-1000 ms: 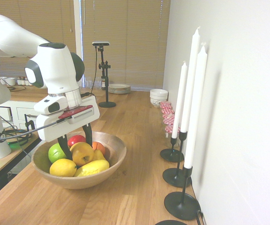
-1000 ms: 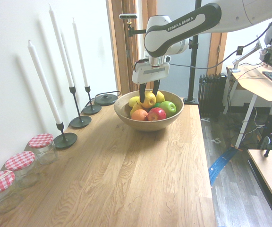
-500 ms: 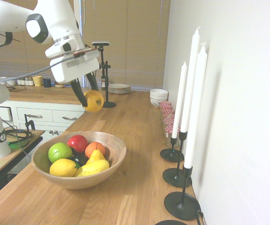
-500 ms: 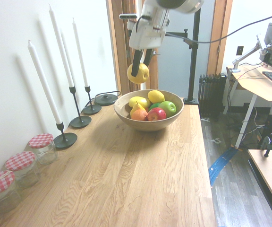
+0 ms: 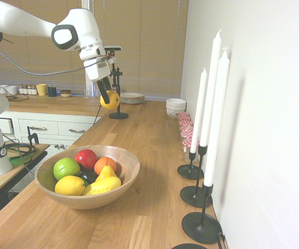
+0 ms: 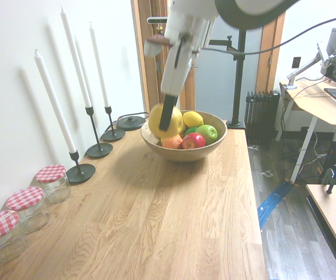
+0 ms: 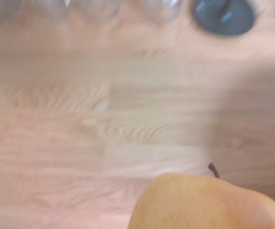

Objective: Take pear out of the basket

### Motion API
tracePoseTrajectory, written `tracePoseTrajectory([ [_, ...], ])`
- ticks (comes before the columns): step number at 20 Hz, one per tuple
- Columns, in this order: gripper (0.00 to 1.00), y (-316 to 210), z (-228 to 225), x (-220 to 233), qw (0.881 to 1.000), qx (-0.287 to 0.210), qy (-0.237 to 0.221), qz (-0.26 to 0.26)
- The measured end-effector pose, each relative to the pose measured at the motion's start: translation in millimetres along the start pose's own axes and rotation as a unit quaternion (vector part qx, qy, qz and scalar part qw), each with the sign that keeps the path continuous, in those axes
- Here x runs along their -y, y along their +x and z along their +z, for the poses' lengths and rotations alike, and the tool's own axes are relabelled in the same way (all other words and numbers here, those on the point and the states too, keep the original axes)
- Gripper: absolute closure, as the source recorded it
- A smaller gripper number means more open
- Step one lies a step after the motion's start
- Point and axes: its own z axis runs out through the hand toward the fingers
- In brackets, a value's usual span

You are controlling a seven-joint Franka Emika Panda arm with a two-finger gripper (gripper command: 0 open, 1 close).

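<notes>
First exterior view: claw [image 5: 108, 95] pinching the pear [image 5: 110, 100] aloft, clear of the bowl [image 5: 132, 175]. Glossy skin; probably firm, light, slippery. Best gripped across its widest part.

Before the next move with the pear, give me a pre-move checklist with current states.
1. Pear held in gripper: ok, it hangs at the fingertips.
2. Pear out of the basket: ok, raised off the other fruit.
3. Pear set down on the table: not ok, it is in the air.
4. Basket upright: ok, fruit sits inside.
5. Candles standing: ok, upright in their holders.
6. Grip firm enough for travel: cannot tell.
</notes>
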Motion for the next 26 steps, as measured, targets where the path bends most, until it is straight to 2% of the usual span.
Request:
tracePoseTrajectory([
  [4, 1.0, -24, 44, 6, 1.0, 0.009, -0.016, 0.001],
  [11, 1.0, -35, 127, 4, 0.998, 0.031, -0.042, 0.023],
  [17, 1.0, -38, 171, -2, 0.997, 0.046, -0.058, 0.032],
  [21, 1.0, -39, 186, -4, 0.996, 0.052, -0.064, 0.033],
  [22, 0.0, -39, 187, -4, 0.996, 0.053, -0.065, 0.033],
  [26, 0.0, -38, 187, -5, 0.996, 0.052, -0.066, 0.037],
])
